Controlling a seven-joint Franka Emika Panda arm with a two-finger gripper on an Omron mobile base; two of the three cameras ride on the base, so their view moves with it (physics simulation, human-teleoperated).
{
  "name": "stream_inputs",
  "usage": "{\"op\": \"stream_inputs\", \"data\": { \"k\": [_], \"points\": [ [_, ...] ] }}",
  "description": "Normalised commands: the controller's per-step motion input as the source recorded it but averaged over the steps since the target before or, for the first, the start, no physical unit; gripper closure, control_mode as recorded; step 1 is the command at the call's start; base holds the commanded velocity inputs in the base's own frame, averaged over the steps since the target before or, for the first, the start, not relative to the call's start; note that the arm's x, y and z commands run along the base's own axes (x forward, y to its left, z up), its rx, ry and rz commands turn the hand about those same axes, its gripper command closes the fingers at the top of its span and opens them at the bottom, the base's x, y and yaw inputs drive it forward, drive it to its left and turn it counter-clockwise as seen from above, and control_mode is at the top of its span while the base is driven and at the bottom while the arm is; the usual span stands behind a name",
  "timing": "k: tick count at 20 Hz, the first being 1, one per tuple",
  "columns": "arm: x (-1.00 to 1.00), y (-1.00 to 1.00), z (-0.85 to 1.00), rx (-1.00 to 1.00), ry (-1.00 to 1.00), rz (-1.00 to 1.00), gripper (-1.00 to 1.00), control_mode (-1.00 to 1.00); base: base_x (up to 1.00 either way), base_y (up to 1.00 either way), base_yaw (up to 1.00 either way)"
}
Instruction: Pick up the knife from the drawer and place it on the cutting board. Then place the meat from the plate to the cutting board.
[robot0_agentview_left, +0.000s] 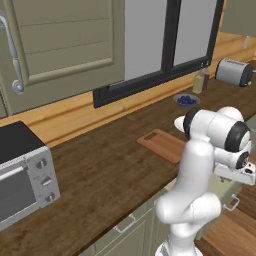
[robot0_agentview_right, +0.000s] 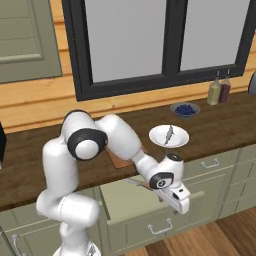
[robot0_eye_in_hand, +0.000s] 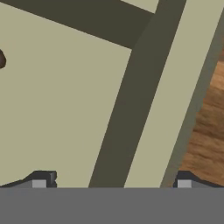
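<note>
We see the drawer (robot0_agentview_right: 150, 207) pulled open below the dark wooden bench (robot0_agentview_right: 220, 127), pale olive outside, smooth beige inside. The knife (robot0_agentview_right: 136, 183) lies in it, slim, partly hidden behind the arm. Our claw (robot0_agentview_right: 181, 201) hangs over the drawer's front edge, fingers spread wide, holding nothing. The reddish-brown cutting board (robot0_agentview_left: 162, 144) lies flat on the bench, beside the round white plate (robot0_agentview_right: 169, 136).

The pincer (robot0_eye_in_hand: 111, 183) stands wide open, its two dark fingertips (robot0_eye_in_hand: 41, 179) far apart above the drawer's (robot0_eye_in_hand: 57, 113) pale beige interior. A dark shadowed band crosses beside the drawer's front wall. Wooden floor (robot0_eye_in_hand: 208, 131) shows at right.
</note>
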Motion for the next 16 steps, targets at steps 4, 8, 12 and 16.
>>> {"op": "stream_inputs", "data": {
  "k": [4, 8, 12, 16],
  "points": [
    [-0.27, -0.61, -0.35, 0.0, 0.0, 0.0, -1.0, -1.0, 0.0, 0.0, 0.0],
    [-0.86, -0.99, -0.34, 0.0, 0.02, 0.0, -1.0, -1.0, 0.0, 0.0, 0.0],
    [-1.0, -1.0, -0.17, 0.03, 0.01, 0.0, -1.0, -1.0, 0.0, 0.0, 0.0],
    [-0.85, -0.76, 0.04, 0.02, 0.03, -0.01, -1.0, -1.0, 0.0, 0.0, 0.0]
  ]
}}
